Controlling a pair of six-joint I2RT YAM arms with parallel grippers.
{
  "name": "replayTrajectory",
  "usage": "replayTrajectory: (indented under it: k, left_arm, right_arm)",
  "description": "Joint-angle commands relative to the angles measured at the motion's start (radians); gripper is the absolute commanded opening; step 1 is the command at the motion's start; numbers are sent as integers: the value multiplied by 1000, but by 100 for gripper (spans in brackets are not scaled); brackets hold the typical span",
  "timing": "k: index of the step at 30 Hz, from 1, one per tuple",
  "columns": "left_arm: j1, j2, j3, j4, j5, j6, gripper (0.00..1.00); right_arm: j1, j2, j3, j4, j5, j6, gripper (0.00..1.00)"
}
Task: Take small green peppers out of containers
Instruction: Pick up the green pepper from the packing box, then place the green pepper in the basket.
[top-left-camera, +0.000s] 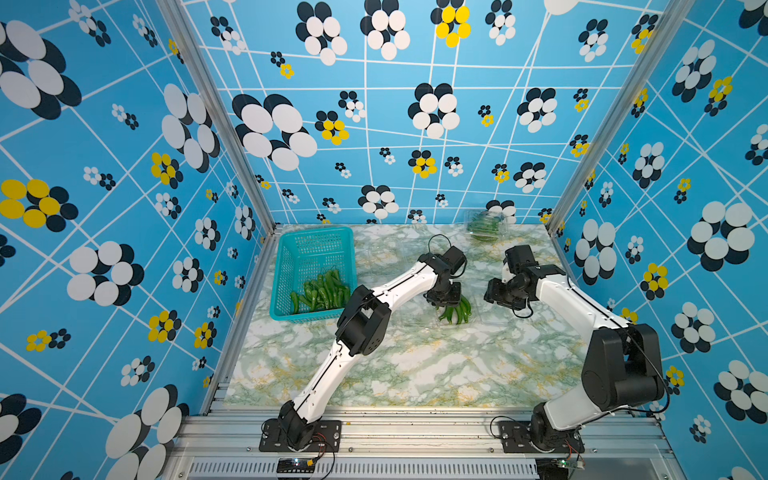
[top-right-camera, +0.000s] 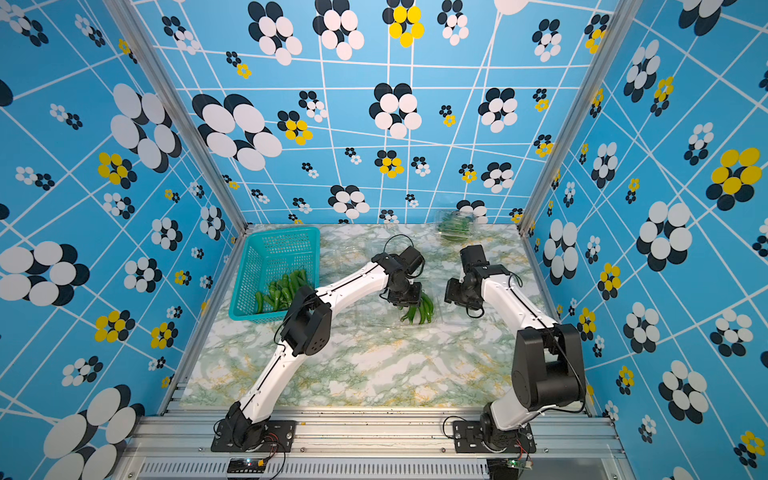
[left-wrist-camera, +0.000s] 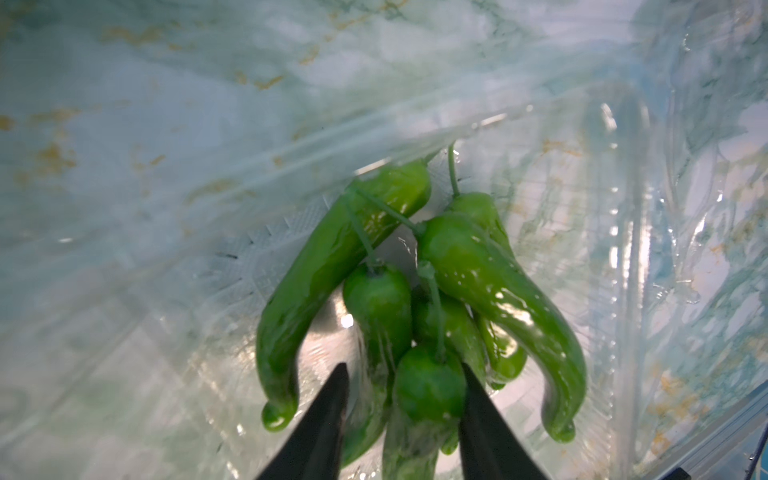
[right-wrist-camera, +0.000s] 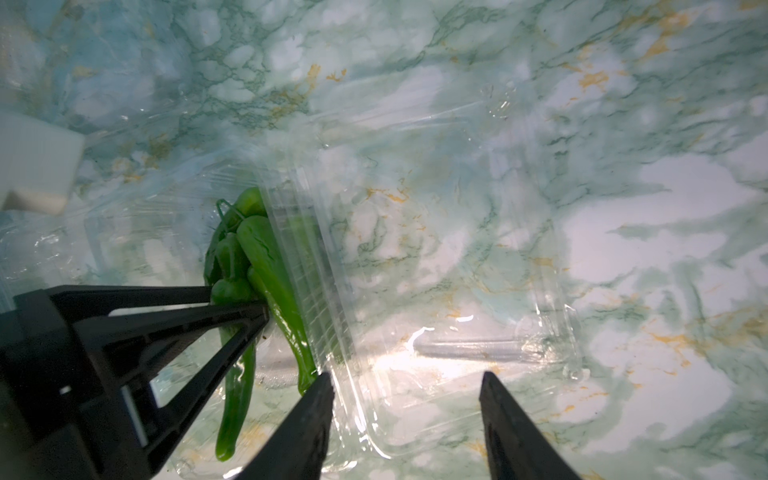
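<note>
One load of glossy green peppers (top-left-camera: 322, 291) sits in the teal plastic basket (top-left-camera: 286, 257); left fingers (left-wrist-camera: 320, 428) pinch a second bunch (left-wrist-camera: 478, 282) inside the open clear clamshell (right-wrist-camera: 436, 291); right fingers (right-wrist-camera: 515, 432) gape empty; one full clamshell (top-left-camera: 484, 224) waits.

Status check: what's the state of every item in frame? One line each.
left claw, straddling the centre pepper bunch; grip unconfirmed
right claw, open, holding nothing
centre container, lid open, bunch within it
back container, looks closed, peppers inside
third container, empty
teal basket, upright, holds loose peppers
</note>
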Motion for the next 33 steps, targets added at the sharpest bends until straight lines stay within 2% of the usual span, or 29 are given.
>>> replayTrajectory:
  k: [1, 3, 6, 10, 25, 29, 33]
  left_arm:
    - [-4, 19, 25, -25, 14, 8, 30]
    - [-2, 6, 21, -30, 10, 10, 21]
    - [-2, -24, 10, -28, 8, 17, 13]
    - [-2, -74, -18, -25, -5, 23, 9]
    - [14, -315, -141, -16, -59, 62, 8]
    - [53, -402, -199, -10, -60, 75, 8]
    - [144, -551, -309, -6, -76, 95, 9]
  right_arm:
    - [-7, -15, 3, -6, -6, -8, 58]
    - [-7, -16, 7, -9, -5, -11, 58]
    - [-8, -16, 23, -20, -11, -12, 58]
    - [-8, -21, 50, -40, -25, -14, 58]
    - [-7, -27, 230, -102, -213, -25, 58]
    - [3, -18, 278, -82, -279, -14, 58]
    - [64, 9, 336, -73, -294, -17, 59]
